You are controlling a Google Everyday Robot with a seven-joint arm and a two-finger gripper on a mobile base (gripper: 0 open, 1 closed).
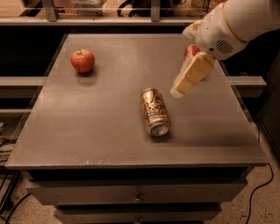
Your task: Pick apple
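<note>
A small round red apple (82, 60) sits at the far left of the grey table top (98, 120). My gripper (190, 76) hangs from the white arm at the right side of the table, above the surface and well to the right of the apple. It is just right of the lying bronze can and in front of the red can. Nothing shows in its grasp.
A bronze soda can (155, 112) lies on its side in the middle of the table. A red soda can (191, 51) is mostly hidden behind my gripper at the far right. A shelf rail (130, 20) runs behind the table. Drawers are below the front edge.
</note>
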